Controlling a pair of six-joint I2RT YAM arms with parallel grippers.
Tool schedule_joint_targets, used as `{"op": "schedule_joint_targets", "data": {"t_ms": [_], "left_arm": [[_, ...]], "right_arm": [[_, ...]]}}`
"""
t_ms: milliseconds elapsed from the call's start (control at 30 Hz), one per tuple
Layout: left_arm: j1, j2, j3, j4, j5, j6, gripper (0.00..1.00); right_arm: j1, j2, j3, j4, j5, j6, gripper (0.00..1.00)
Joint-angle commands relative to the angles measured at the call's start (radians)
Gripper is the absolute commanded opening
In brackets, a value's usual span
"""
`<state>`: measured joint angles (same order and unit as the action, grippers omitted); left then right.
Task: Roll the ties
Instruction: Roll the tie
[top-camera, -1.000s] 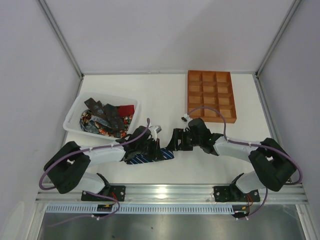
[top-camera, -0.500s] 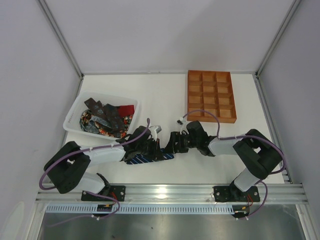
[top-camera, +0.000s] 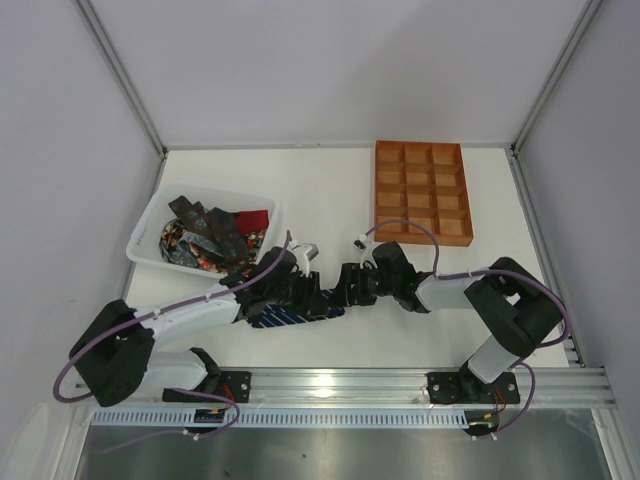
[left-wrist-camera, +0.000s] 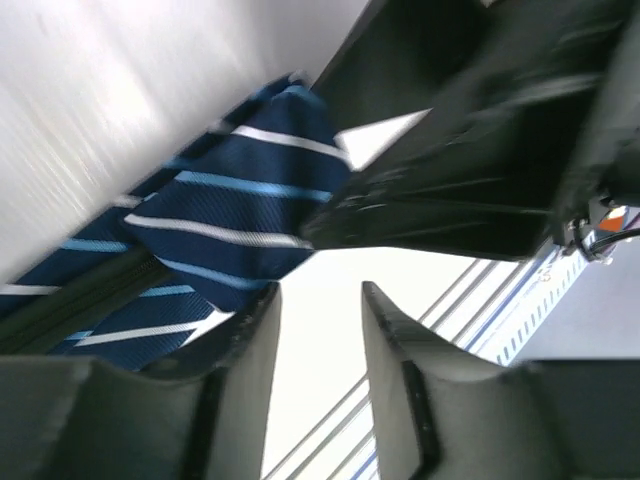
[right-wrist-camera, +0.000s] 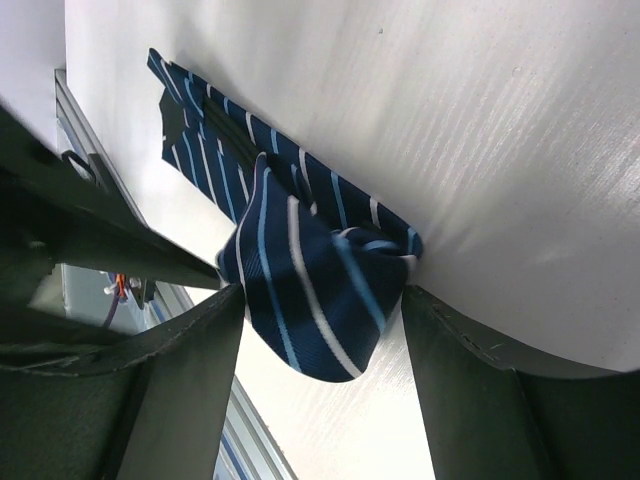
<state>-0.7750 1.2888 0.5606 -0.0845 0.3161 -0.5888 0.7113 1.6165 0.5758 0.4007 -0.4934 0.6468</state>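
A navy tie with light-blue stripes (top-camera: 283, 318) lies on the white table in front of both arms. My right gripper (top-camera: 342, 288) has the tie's folded end (right-wrist-camera: 310, 270) between its fingers, and both pads touch the fabric. My left gripper (top-camera: 318, 295) is right beside it, over the same end of the tie. In the left wrist view its fingers (left-wrist-camera: 250, 330) are apart with only bare table between them, and the tie (left-wrist-camera: 230, 200) lies just beyond the tips. More ties, dark, red and patterned (top-camera: 215, 240), lie piled in the basket.
A white plastic basket (top-camera: 148, 218) stands at the left. An orange-brown compartment tray (top-camera: 421, 190) stands at the back right. The metal rail (top-camera: 340, 380) runs along the near table edge. The two grippers are almost touching.
My right gripper lowered onto the tie's end and stayed there. My left arm has opened its gripper a little, keeping it close against the right one.
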Motion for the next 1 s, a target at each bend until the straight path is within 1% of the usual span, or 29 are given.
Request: {"op": "schedule_joint_targets", "data": {"t_ms": [0, 67, 100, 167, 200, 267, 300, 333, 367, 400, 533, 600, 633, 733, 833, 967], "left_arm": [[0.008, -0.109, 0.091, -0.089, -0.066, 0.030, 0.47], [0.020, -0.163, 0.105, -0.145, -0.123, 0.032, 0.48], [0.045, -0.170, 0.116, -0.165, -0.144, 0.027, 0.48], [0.083, -0.166, 0.119, -0.198, -0.163, 0.029, 0.49], [0.126, -0.154, 0.120, -0.210, -0.172, 0.026, 0.48], [0.166, -0.125, 0.130, -0.266, -0.216, 0.001, 0.38], [0.199, -0.085, 0.143, -0.290, -0.268, -0.028, 0.33], [0.210, -0.069, 0.150, -0.303, -0.296, -0.038, 0.25], [0.218, -0.053, 0.163, -0.317, -0.314, -0.049, 0.22], [0.224, -0.031, 0.171, -0.336, -0.389, -0.049, 0.21], [0.223, 0.038, 0.205, -0.371, -0.514, -0.039, 0.14], [0.223, 0.073, 0.219, -0.388, -0.560, -0.032, 0.13], [0.223, 0.099, 0.220, -0.393, -0.569, -0.031, 0.11], [0.223, 0.118, 0.208, -0.399, -0.578, -0.040, 0.09], [0.221, 0.109, 0.182, -0.411, -0.601, -0.063, 0.10], [0.221, 0.096, 0.150, -0.416, -0.588, -0.075, 0.10]], "right_arm": [[0.001, 0.023, -0.013, 0.018, 0.022, -0.007, 0.70], [0.001, 0.025, -0.011, 0.018, 0.024, -0.006, 0.70], [0.001, 0.023, -0.011, 0.020, 0.024, -0.007, 0.70], [0.001, 0.019, -0.011, 0.017, 0.027, -0.007, 0.70], [0.001, 0.019, -0.008, 0.015, 0.029, -0.006, 0.70], [0.002, 0.017, -0.005, 0.010, 0.026, -0.007, 0.69], [0.002, 0.014, -0.004, 0.007, 0.026, -0.007, 0.69], [0.002, 0.013, -0.005, 0.004, 0.029, -0.007, 0.69], [0.008, 0.010, -0.004, 0.000, 0.032, -0.010, 0.69], [0.010, 0.002, -0.005, -0.003, 0.035, -0.012, 0.69], [0.023, -0.001, -0.008, -0.010, 0.052, -0.018, 0.68], [0.028, 0.002, -0.005, -0.011, 0.058, -0.021, 0.68], [0.030, 0.005, -0.004, -0.011, 0.058, -0.021, 0.68], [0.034, 0.008, -0.007, -0.008, 0.061, -0.018, 0.68], [0.036, 0.006, -0.008, -0.002, 0.062, -0.018, 0.68], [0.036, 0.013, -0.014, 0.001, 0.064, -0.021, 0.68]]}}
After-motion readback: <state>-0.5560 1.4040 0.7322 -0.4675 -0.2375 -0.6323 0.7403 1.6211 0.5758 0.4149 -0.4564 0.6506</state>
